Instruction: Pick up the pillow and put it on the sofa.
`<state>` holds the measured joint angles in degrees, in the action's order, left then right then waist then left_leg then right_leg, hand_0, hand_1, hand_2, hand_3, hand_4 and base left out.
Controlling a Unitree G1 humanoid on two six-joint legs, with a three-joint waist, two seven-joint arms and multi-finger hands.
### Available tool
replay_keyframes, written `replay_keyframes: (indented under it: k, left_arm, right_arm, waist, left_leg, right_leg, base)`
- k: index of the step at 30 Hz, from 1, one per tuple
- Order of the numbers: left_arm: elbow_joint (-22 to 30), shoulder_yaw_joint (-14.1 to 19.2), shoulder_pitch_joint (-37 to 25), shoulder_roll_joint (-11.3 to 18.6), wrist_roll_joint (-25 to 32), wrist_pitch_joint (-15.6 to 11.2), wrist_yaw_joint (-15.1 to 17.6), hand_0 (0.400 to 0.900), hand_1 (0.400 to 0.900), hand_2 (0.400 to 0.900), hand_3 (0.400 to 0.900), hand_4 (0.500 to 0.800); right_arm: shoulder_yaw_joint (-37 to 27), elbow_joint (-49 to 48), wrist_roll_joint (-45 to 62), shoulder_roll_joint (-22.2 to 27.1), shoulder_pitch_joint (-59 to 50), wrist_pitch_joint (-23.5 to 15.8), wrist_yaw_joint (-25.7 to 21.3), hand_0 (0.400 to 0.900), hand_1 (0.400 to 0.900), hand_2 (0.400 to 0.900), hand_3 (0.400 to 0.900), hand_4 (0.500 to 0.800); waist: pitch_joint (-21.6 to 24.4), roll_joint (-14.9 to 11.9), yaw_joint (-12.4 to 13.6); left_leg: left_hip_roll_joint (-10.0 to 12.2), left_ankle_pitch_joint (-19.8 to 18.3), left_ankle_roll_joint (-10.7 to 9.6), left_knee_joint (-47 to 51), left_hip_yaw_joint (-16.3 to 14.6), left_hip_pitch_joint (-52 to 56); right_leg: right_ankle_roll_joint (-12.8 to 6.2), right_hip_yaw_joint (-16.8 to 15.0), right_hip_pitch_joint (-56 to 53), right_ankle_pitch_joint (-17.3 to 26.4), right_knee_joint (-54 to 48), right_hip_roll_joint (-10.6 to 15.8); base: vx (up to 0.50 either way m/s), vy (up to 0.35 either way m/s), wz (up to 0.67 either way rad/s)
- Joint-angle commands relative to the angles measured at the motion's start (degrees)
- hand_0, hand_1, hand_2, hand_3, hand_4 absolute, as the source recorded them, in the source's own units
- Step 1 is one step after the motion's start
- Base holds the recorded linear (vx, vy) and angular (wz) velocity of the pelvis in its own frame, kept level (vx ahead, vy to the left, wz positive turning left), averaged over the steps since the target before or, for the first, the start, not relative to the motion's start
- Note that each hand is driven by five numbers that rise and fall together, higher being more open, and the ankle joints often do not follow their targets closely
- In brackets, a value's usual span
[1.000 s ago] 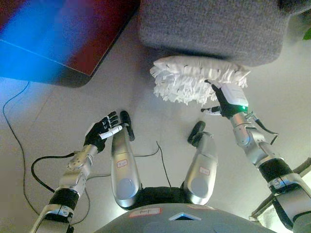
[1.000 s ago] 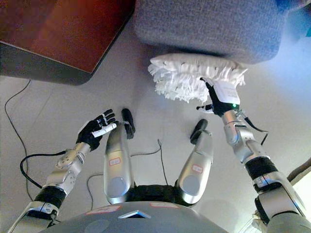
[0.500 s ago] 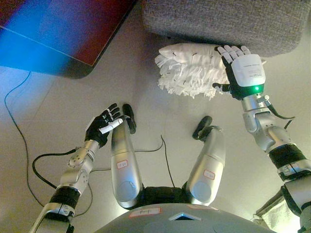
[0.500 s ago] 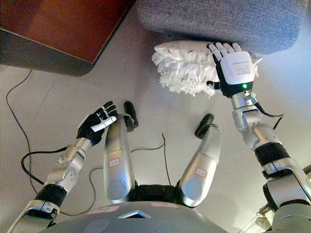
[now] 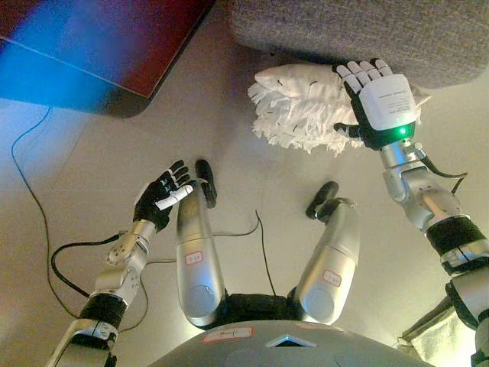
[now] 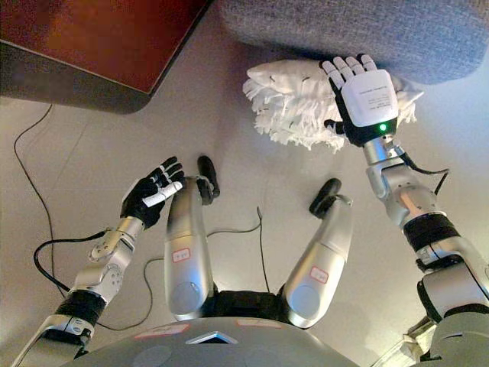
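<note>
Your sofa (image 5: 359,34), grey, spans the top of both views, with a dark red table (image 5: 114,53) at upper left. The white fringed pillow (image 5: 302,103) lies on the floor (image 5: 92,168), against the sofa's front edge; it is not lifted. Your right hand (image 5: 380,103) hovers over the pillow's right end, fingers (image 5: 359,73) straight and spread, gripping nothing. Your left hand (image 5: 162,200) hangs idle, fingers relaxed apart. Both steps remain: lift, then placement.

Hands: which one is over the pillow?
The right hand, fingers straight, hovers over the white pillow; the left hand hovers open over bare floor.
</note>
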<state>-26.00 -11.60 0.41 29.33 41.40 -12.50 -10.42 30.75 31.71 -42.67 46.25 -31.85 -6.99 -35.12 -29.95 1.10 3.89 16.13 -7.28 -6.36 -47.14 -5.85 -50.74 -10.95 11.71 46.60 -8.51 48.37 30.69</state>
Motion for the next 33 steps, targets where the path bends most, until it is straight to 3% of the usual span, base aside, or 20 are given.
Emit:
replay_keyframes:
  k: [1,11,16,23,25,27,33]
  left_arm:
    - [3.43,-2.56,0.79,2.06,2.76,-4.71,-0.14,0.900,0.900,0.900,0.900,0.800]
    - [8.06,-4.18,-0.04,2.20,5.26,-5.89,0.71,0.900,0.900,0.900,0.900,0.800]
    - [9.64,-4.07,0.63,2.21,5.51,-5.60,0.96,0.900,0.900,0.900,0.900,0.800]
    - [11.40,-3.92,1.45,2.27,5.47,-4.47,0.60,0.900,0.900,0.900,0.900,0.800]
    - [11.40,-3.92,1.45,2.27,5.47,-4.47,0.60,0.900,0.900,0.900,0.900,0.800]
    - [12.37,-3.89,1.91,2.26,5.22,-3.58,0.57,0.900,0.900,0.900,0.900,0.800]
    - [13.02,-4.06,2.12,2.19,5.47,-3.41,0.45,0.900,0.900,0.900,0.900,0.800]
  right_arm:
    - [-0.81,0.79,4.26,3.92,-5.76,-0.46,-1.51,0.900,0.900,0.900,0.900,0.800]
    - [3.63,8.06,11.64,2.63,-14.19,0.75,3.70,0.900,0.900,0.900,0.900,0.800]
    - [4.50,10.98,17.02,0.76,-16.52,1.98,12.78,0.900,0.900,0.900,0.900,0.800]
    - [5.30,13.97,22.93,-1.89,-19.15,5.48,22.56,0.900,0.900,0.900,0.900,0.800]
    - [5.30,13.97,22.93,-1.89,-19.15,5.48,22.56,0.900,0.900,0.900,0.900,0.800]
    - [5.54,15.20,23.72,-3.33,-19.82,6.74,26.73,0.900,0.900,0.900,0.900,0.800]
    - [5.83,17.69,22.92,-4.82,-21.97,10.15,27.58,0.900,0.900,0.900,0.900,0.800]
  waist:
    - [0.16,1.79,2.18]
    - [0.16,2.94,4.26]
    - [0.16,3.40,5.43]
    - [0.16,3.99,6.75]
    - [0.16,3.99,6.75]
    - [0.16,4.03,7.31]
    - [0.16,4.40,7.89]
  left_leg:
    - [3.98,-10.65,0.13,-7.09,3.06,3.50]
    - [2.21,-12.95,1.75,-13.58,4.47,-0.98]
    - [1.63,-14.32,2.34,-17.67,5.41,-2.38]
    - [0.96,-14.75,2.15,-21.59,6.85,-3.21]
    - [0.96,-14.75,2.15,-21.59,6.85,-3.21]
    - [0.76,-14.43,1.93,-22.26,7.62,-3.41]
    - [0.69,-13.55,1.78,-22.44,8.22,-3.89]
  right_leg:
    - [1.38,0.55,4.77,2.07,1.62,-0.36]
    - [3.44,1.43,8.74,-1.21,8.46,-0.26]
    - [4.19,1.35,10.09,-3.39,12.57,0.39]
    - [4.71,0.63,10.83,-5.58,16.36,0.93]
    - [4.71,0.63,10.83,-5.58,16.36,0.93]
    - [4.80,0.29,11.13,-5.73,17.08,1.04]
    - [4.74,-0.22,11.68,-5.27,17.27,1.01]
  base:
    - [-0.01,-0.011,0.08]
    - [-0.02,-0.002,0.10]
    - [0.00,-0.006,0.08]
    - [0.01,-0.005,0.05]
    - [0.00,0.000,0.00]
    - [0.00,0.000,0.00]
    - [0.00,0.000,0.00]
